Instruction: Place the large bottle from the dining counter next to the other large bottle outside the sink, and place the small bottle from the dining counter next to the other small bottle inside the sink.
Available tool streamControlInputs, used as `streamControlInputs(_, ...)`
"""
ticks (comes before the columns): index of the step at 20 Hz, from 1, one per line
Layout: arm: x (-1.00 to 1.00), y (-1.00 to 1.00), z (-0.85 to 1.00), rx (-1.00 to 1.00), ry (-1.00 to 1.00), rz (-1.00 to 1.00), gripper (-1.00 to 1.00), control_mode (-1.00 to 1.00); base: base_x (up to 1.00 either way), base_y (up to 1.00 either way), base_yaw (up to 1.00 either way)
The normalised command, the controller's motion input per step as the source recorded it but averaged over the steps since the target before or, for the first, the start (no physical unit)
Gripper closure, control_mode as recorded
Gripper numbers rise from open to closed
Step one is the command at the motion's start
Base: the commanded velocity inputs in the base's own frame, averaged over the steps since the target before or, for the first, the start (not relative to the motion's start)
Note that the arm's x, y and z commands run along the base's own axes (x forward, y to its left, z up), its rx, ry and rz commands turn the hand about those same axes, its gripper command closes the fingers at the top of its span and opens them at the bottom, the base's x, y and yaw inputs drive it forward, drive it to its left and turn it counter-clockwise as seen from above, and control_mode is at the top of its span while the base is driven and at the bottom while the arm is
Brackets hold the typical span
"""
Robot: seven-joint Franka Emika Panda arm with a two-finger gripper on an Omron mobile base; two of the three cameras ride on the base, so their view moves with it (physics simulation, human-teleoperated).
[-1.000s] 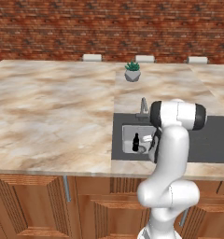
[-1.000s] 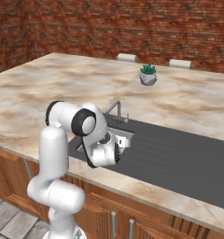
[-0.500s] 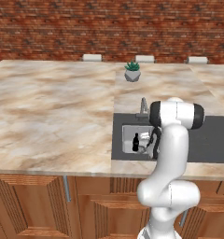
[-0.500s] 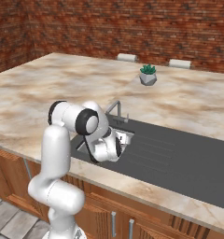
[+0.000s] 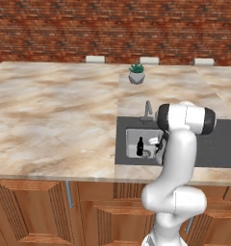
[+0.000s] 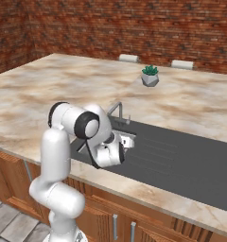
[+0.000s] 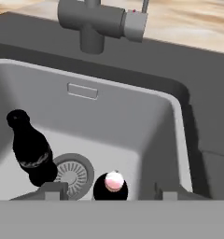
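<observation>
Grey metal basin of the sink sits just ahead of the arm in the left base view, with the other small bottle, short and black, upright on its floor. The gripper reaches down into the basin just beside it; from here I cannot tell how its jaws stand.

From the right base view, the white forearm folds down over the sink's near edge beside the chrome faucet, and the hand itself blocks the fingertips.

Looking along the hand, the fingers have just parted after being clamped shut a moment ago. The small bottle, seen from above by its pale pink cap, stands between them with a clear gap on each side, so nothing is gripped. It rests on the basin floor by the drain, near the black bottle. The sink half of the task looks delivered; a straight lift away should avoid toppling either bottle.
</observation>
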Motion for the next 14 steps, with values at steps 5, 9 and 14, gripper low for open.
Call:
streamControlInputs(5, -0.82, -0.3, 0.0, -0.06, -0.19, 0.11, -1.0, -1.0, 0.0, 0.0, 0.0)
streamControlInputs(9, -0.49, -0.31, 0.16, -0.04, -0.21, 0.07, -1.0, -1.0, 0.0, 0.0, 0.0)
streamControlInputs(14, -0.19, -0.12, 0.74, 0.01, -0.18, 0.04, -1.0, -1.0, 0.0, 0.0, 0.0)
